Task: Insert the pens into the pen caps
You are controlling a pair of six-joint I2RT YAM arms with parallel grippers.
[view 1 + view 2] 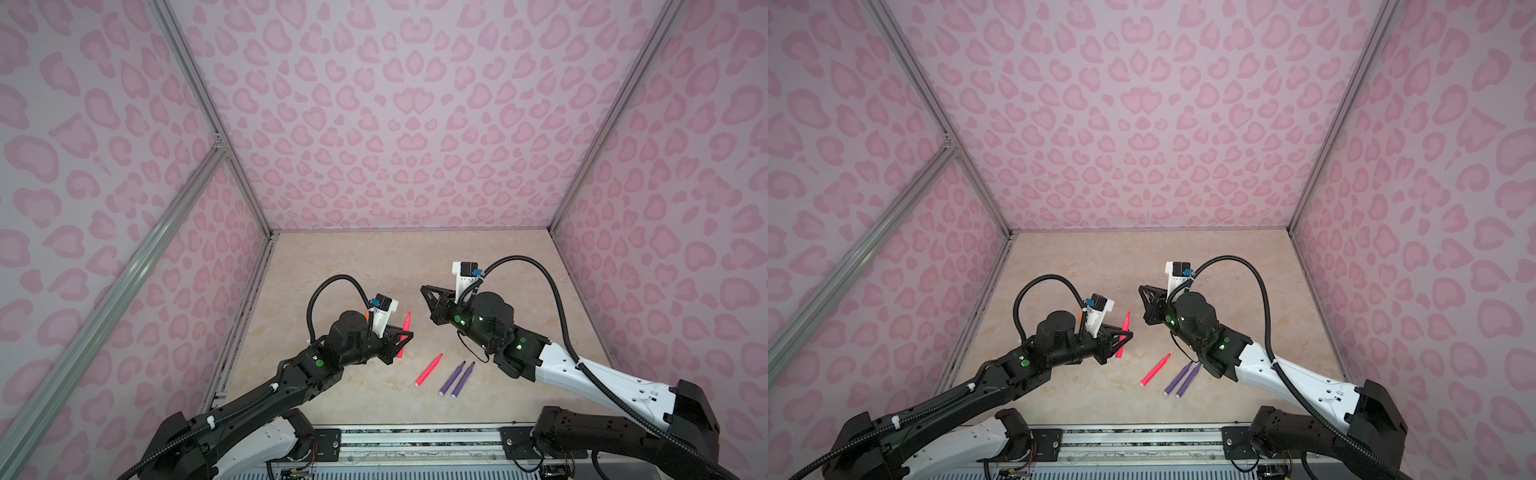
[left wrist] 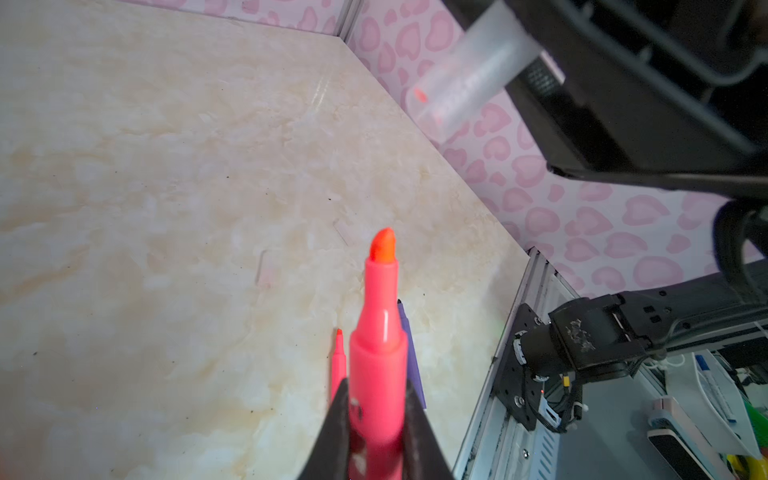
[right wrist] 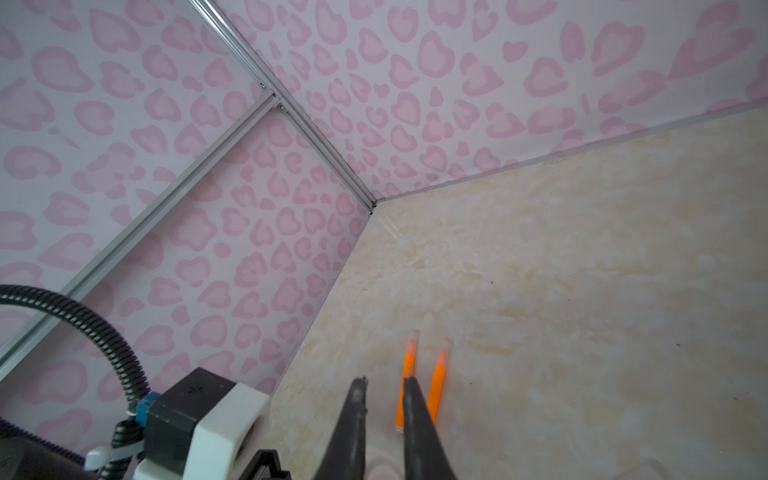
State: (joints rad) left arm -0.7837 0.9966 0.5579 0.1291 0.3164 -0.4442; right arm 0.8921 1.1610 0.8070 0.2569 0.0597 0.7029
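The walls (image 1: 395, 124) are light purple with pink heart spots, and the table (image 1: 353, 257) is beige like marble. The left gripper (image 1: 405, 334) is squeezed tight on a pink-red pen (image 1: 407, 321). The left wrist view shows the pen's tip sticking out past the fingers (image 2: 419, 424).

The right gripper (image 1: 423, 287) is pinched on a clear cap (image 2: 469, 70). The cap is up in the air, near the held pen's tip but not touching it.

A second pink-red pen (image 1: 429, 369) lies flat on the table between the two arms. A purple pen (image 1: 452, 378) lies just beside it, with the other purple pen (image 1: 463, 379) next to that.

In the right wrist view, two orange pens (image 3: 408, 361) (image 3: 437, 384) lie side by side on the table. Two faint loose caps (image 2: 266, 268) (image 2: 343, 230) also lie on the table.
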